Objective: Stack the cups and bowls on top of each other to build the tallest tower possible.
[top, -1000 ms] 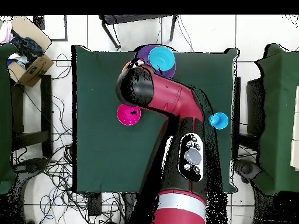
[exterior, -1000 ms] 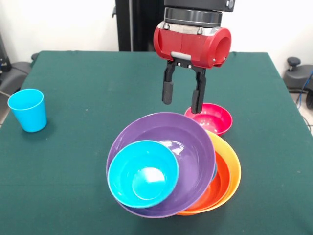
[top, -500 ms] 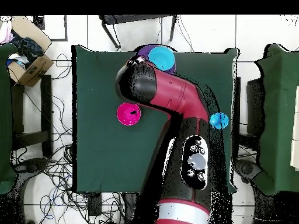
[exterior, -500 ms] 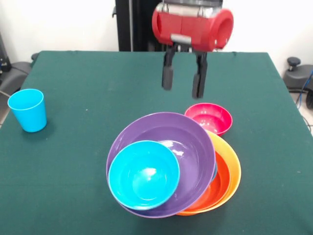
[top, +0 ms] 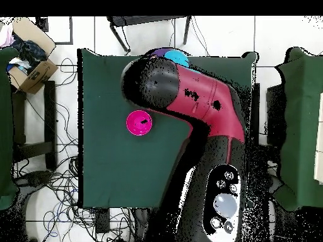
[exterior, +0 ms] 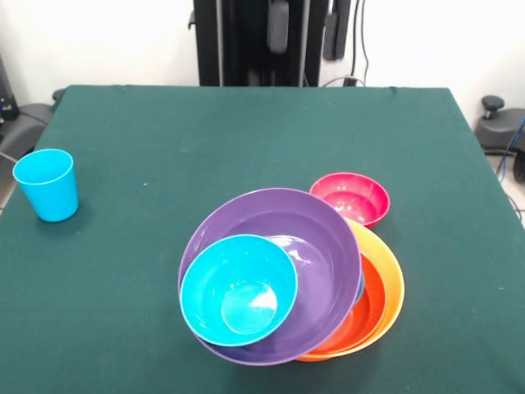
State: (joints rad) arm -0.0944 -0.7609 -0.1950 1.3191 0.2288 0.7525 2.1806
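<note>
Task partly done, judging by the layout. Going left to right in the front view: the light blue cup (exterior: 46,184) stands alone, upright and empty, near the left edge of the green surface (exterior: 164,148), well apart from everything else. It is not on the tower yet.

Centre: the tower (exterior: 291,279) so far is a nested pile. A blue bowl (exterior: 238,289), empty, sits tilted in the left part of the purple bowl (exterior: 320,246). The purple bowl rests in a red-orange bowl (exterior: 373,308), which sits in a big orange bowl (exterior: 395,283). A thin blue edge peeks between purple and red-orange; probably another bowl, hard to tell. The pile looks lopsided, so it may slip.

Right: the small pink-red bowl (exterior: 350,198), empty, sits on the surface just behind the pile, touching or nearly so. Not stacked.

Left to do: add the pink-red bowl and the cup. No green cup visible.

The claw (exterior: 304,26) is raised at the top edge, fingers spread apart, holding nothing.
</note>
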